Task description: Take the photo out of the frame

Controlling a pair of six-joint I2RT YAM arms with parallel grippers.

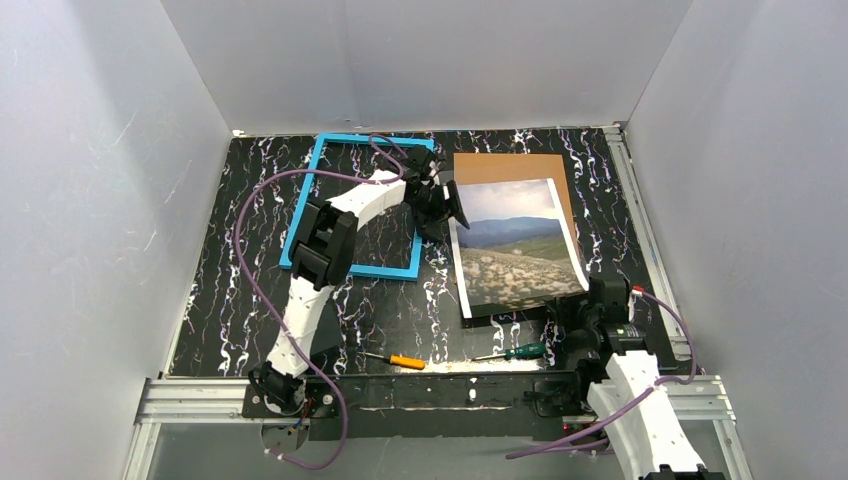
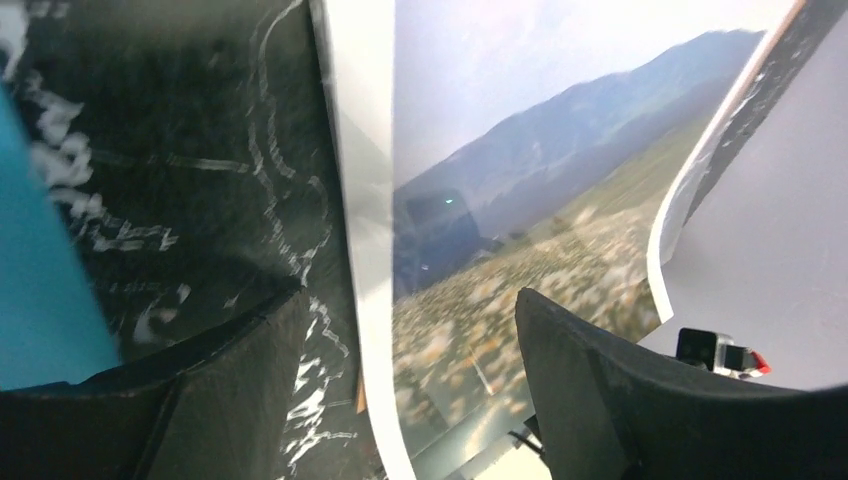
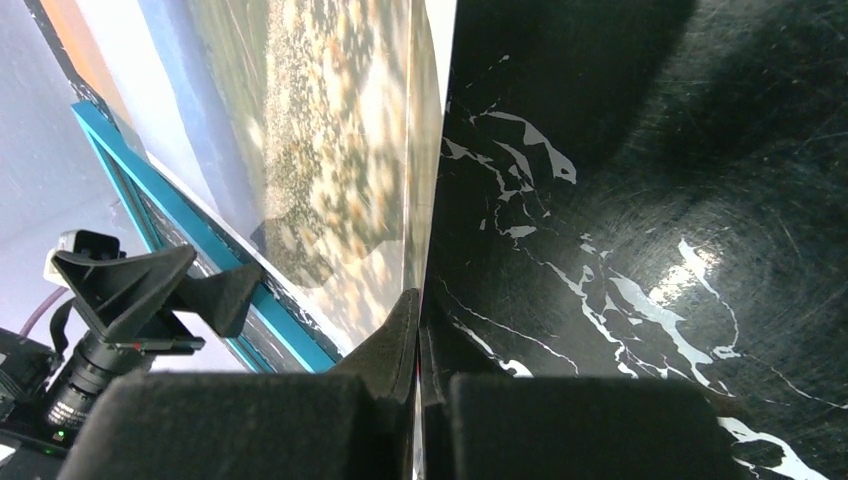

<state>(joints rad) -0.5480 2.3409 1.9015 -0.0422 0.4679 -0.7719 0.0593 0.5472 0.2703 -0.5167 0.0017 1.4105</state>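
Black marbled table (image 1: 215,320) with plain white walls on 3 sides holds 1 photo (image 1: 515,250), right of centre. The photo's far part overlaps 1 brown backing board (image 1: 510,165), and its right edge curls up off the surface. Just to its left lies 1 frame (image 1: 385,271), bright blue and flat on the table with nothing inside it, partly under the left arm.

Of the 2 grippers, the left gripper (image 1: 450,208) sits at the photo's left edge. Its 2 fingers (image 2: 600,400) are spread wide, one on either side of the white margin, and I cannot tell whether they touch it. The right gripper (image 3: 418,310) is at the photo's near right corner, its 2 fingers pressed together and pinching the print's edge.

Near the front edge lie 2 screwdrivers, apart from each other: 1 orange-handled screwdriver (image 1: 400,360) and 1 green-handled screwdriver (image 1: 515,352).
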